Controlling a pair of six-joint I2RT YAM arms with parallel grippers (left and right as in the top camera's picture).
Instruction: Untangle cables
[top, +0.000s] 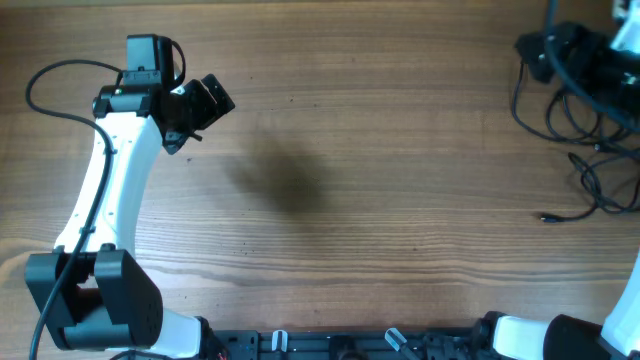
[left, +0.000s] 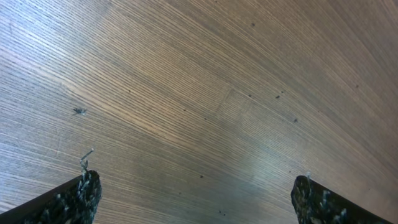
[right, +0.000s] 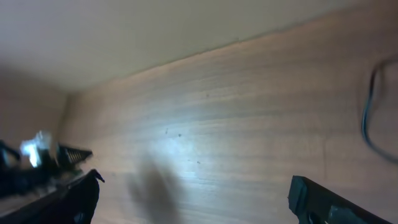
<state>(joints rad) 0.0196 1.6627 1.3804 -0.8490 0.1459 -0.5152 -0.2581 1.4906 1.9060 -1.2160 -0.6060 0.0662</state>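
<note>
cables (top: 590, 180): tangled loops at the tabletop's (top: 350, 150) far right, beside the right arm
left end effector (left: 193, 193): wide, empty, well apart from them
right end effector (right: 193, 186): wide, empty, near the tangle
Doing it well: probably pinch one strand near the free plug (top: 545, 217) and draw it out slowly
Views: overhead shows part of the tangle; the right wrist shows only one blurred loop
</note>
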